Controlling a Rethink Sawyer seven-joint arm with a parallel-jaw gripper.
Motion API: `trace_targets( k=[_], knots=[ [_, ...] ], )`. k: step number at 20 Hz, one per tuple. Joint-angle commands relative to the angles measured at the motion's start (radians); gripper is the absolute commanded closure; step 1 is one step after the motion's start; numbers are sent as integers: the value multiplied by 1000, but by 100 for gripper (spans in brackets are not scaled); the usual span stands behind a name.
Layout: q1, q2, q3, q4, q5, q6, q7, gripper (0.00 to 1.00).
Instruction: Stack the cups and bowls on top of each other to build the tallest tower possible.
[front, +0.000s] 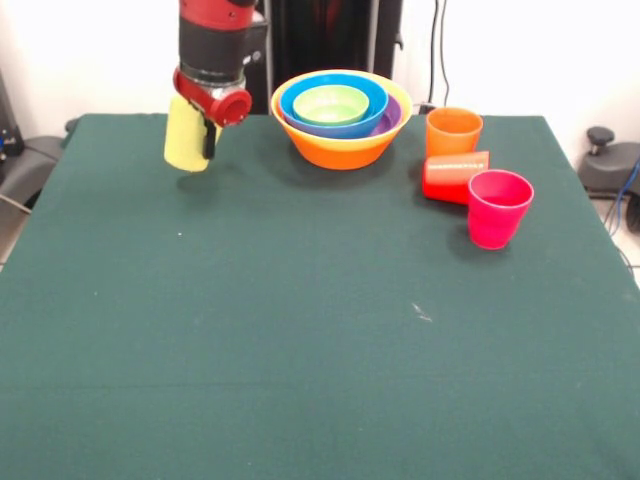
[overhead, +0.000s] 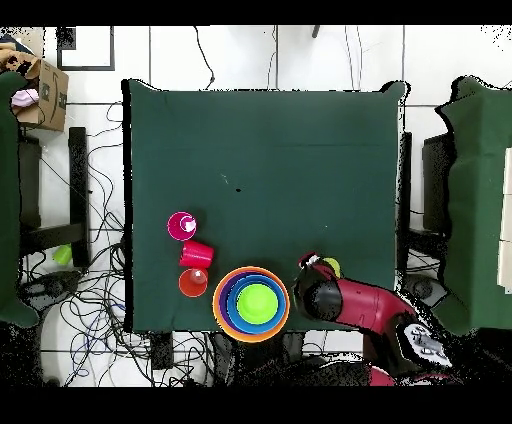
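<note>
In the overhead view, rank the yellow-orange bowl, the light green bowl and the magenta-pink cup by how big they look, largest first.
1. yellow-orange bowl, the outermost of the nested bowls.
2. light green bowl, sitting innermost in that nest.
3. magenta-pink cup, standing upright on the table, its opening clearly smaller than the green bowl's.

Table (front: 300, 380) covered in dark green cloth. White wall (front: 520, 50) behind, black cables (front: 438, 50) hanging down it. White tiled floor (overhead: 250, 55) with tangled cables (overhead: 90, 300); cardboard box (overhead: 45, 90) at one corner; more green-covered tables (overhead: 480, 200) alongside.
</note>
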Motion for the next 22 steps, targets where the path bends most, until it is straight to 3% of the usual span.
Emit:
trace_targets(
  k=[1, 5, 9, 15, 22],
  knots=[
    [34, -178, 126, 100, 51, 139, 47, 100],
    [52, -238, 139, 126, 98, 204, 61, 100],
    [93, -228, 131, 109, 142, 203, 98, 100],
    [204, -195, 66, 75, 227, 204, 167, 100],
    [346, -148, -3, 30, 385, 218, 235, 100]
  ],
)
